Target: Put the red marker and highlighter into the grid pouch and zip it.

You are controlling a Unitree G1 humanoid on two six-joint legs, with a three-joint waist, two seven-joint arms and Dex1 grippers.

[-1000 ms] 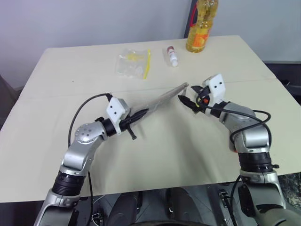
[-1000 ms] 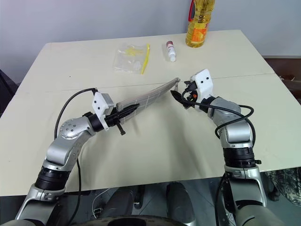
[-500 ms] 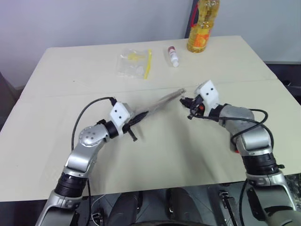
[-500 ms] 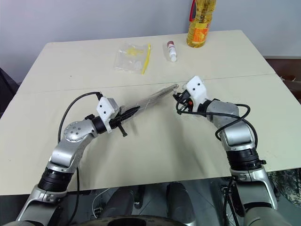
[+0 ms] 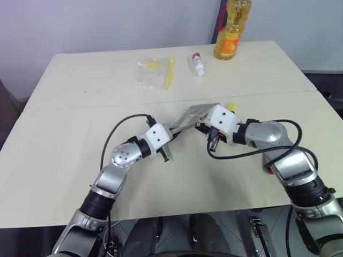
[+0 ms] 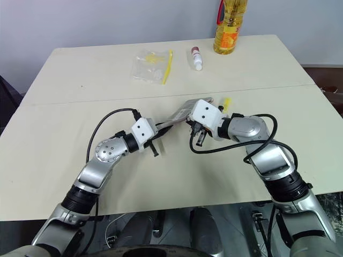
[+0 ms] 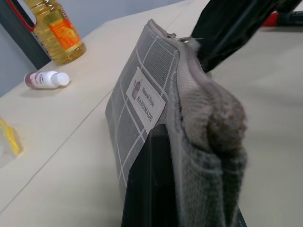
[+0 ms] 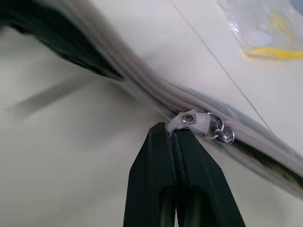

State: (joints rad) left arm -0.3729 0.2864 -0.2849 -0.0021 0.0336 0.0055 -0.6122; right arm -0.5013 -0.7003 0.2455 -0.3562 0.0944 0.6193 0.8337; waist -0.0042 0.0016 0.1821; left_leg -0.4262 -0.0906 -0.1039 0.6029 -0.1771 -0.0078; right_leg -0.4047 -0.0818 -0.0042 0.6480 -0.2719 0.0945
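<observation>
Unzipping is the step in hand: the left gripper (image 5: 170, 134) has its jaws clenched on one end of the pouch (image 5: 194, 114), lifted over the desk (image 5: 69, 139); the right gripper (image 8: 176, 135) pinches the zipper pull (image 8: 195, 122). Next, it should drag the pull steadily along the zipper.

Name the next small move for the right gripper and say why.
Probably draw the white zipper pull along the seam toward the left gripper, to open the grey fabric pouch with white grid lines. The right gripper is shut on that pull, the left gripper clamps the pouch's other end, and the stubby yellow highlighter and red-capped marker lie outside on the table.
</observation>
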